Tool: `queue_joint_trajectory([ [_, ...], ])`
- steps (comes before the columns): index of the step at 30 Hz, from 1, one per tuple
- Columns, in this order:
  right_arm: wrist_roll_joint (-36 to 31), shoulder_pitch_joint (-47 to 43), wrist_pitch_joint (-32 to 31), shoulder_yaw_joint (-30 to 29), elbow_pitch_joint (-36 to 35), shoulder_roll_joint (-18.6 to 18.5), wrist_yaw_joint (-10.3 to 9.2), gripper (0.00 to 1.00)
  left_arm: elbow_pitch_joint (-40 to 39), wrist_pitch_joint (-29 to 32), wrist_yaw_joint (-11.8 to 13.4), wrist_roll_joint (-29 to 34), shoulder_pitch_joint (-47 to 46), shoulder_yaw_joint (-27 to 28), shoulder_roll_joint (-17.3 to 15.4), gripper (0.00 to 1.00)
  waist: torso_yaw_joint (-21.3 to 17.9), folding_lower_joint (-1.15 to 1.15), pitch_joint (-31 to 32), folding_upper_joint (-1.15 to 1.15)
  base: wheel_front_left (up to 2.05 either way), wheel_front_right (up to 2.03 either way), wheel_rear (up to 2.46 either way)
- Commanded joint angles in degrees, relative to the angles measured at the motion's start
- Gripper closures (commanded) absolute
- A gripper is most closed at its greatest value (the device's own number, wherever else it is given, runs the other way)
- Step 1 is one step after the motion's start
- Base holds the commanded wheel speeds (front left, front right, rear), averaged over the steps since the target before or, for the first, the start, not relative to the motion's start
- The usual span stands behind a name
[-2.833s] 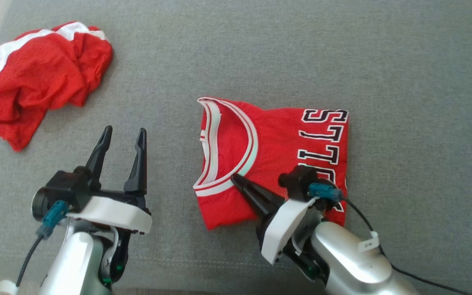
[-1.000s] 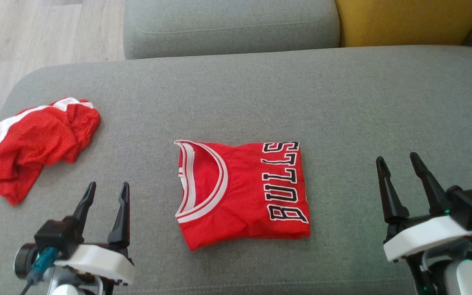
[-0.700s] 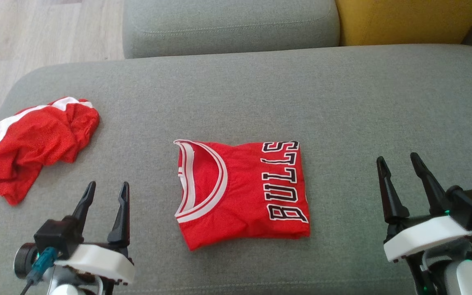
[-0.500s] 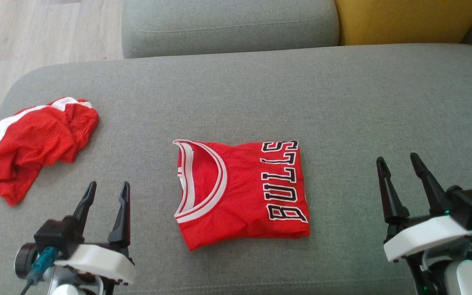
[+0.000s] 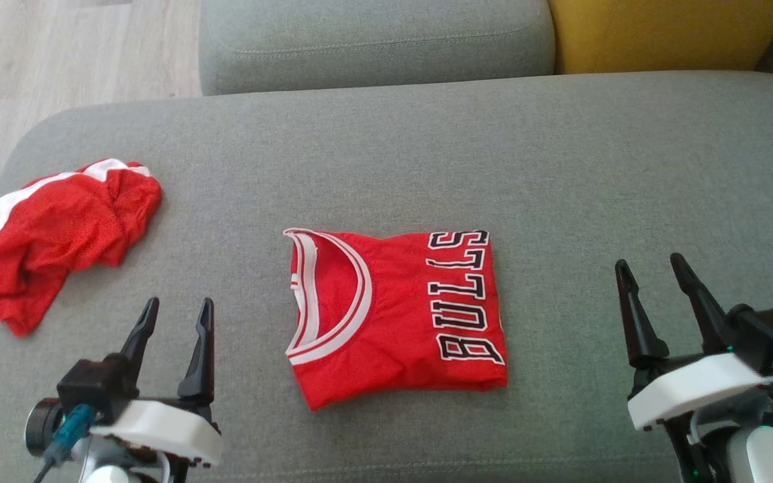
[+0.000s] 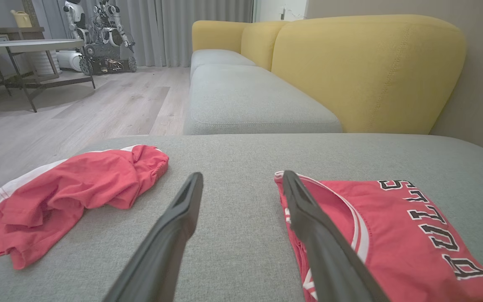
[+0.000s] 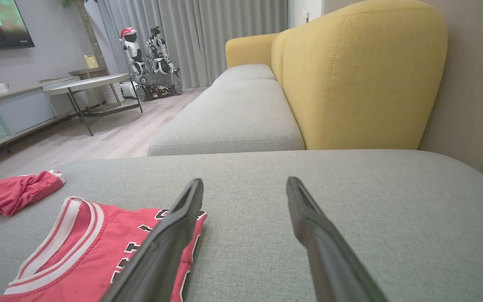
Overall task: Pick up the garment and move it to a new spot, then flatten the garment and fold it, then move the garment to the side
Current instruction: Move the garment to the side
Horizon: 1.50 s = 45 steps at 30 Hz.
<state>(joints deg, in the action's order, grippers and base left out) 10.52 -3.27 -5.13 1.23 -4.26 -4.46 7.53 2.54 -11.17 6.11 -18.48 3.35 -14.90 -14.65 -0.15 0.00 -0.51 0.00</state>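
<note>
A red jersey [image 5: 396, 315] with a white-trimmed collar and black BULLS lettering lies folded into a neat square on the grey sofa seat [image 5: 427, 168]. It shows again at the right of the left wrist view as the jersey [image 6: 396, 235] and at the lower left of the right wrist view as the jersey [image 7: 90, 251]. My left gripper [image 5: 178, 312] hovers open to its left, empty. My right gripper [image 5: 648, 268] stands open well to its right, empty as well.
Crumpled red shorts [image 5: 44, 241] with a white stripe lie at the seat's left end, near its edge. A second grey cushion [image 5: 373, 40] and a yellow backrest [image 5: 668, 30] sit behind. Wooden floor [image 5: 58, 54] lies to the far left. A table [image 6: 23, 46] and another robot [image 6: 99, 33] stand beyond.
Earlier my right gripper was down on the folded jersey; it has since let go and pulled back to the right. The head camera has risen. Over the last second nothing has moved.
</note>
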Motion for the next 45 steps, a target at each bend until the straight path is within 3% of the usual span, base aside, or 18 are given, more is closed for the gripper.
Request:
queue_joint_trajectory([
  [1, -0.4, 1.1, -0.1, 1.0, -1.7, -0.3, -0.04, 0.00, -1.7, -0.4, 0.4, -0.5, -3.1, 2.0, -1.5, 0.00, 0.1, 0.00, 0.0, 0.00, 0.00, 0.00, 0.00],
  [10, -0.2, 4.1, -0.2, 2.3, 1.9, -1.0, -0.04, 0.00, -2.5, -0.7, 0.3, -0.6, -5.0, 1.7, -1.5, 0.00, 2.1, 0.00, -2.3, 0.00, 0.00, 0.00, 0.00],
  [26, 1.9, 17.4, -0.2, 11.4, 30.2, 0.1, -0.04, 0.00, -0.4, -3.1, -1.5, -0.6, -11.0, 0.6, 0.4, 0.00, 7.6, 0.00, -9.4, 0.00, 0.00, 0.00, 0.00],
  [33, 3.3, 20.5, 0.1, 13.9, 36.4, 0.7, -0.04, 0.00, 0.2, -3.5, -1.7, -0.4, -11.5, 1.1, 0.6, 0.00, 7.4, 0.00, -10.1, 0.00, 0.00, 0.00, 0.00],
  [34, 3.5, 20.8, -0.2, 14.2, 37.2, 0.8, -0.04, 0.24, 0.3, -3.6, -1.7, -0.4, -11.5, 1.2, 0.6, 0.00, 7.2, 0.00, -10.2, 0.00, 0.00, 0.00, 0.00],
  [36, 3.9, 21.4, 0.0, 14.9, 38.1, 0.8, -0.04, 1.00, 0.4, -3.6, -1.7, -0.3, -11.6, 1.3, 0.6, 0.00, 6.9, 0.00, -10.2, 0.00, 0.00, 0.00, 0.00],
  [45, 4.7, 24.5, 1.2, 18.2, 37.3, -2.1, -0.04, 1.00, -0.4, -3.8, -1.6, 0.2, -11.7, 1.9, 0.4, 0.00, 2.9, 0.00, -10.8, 0.00, 0.00, 0.00, 0.00],
])
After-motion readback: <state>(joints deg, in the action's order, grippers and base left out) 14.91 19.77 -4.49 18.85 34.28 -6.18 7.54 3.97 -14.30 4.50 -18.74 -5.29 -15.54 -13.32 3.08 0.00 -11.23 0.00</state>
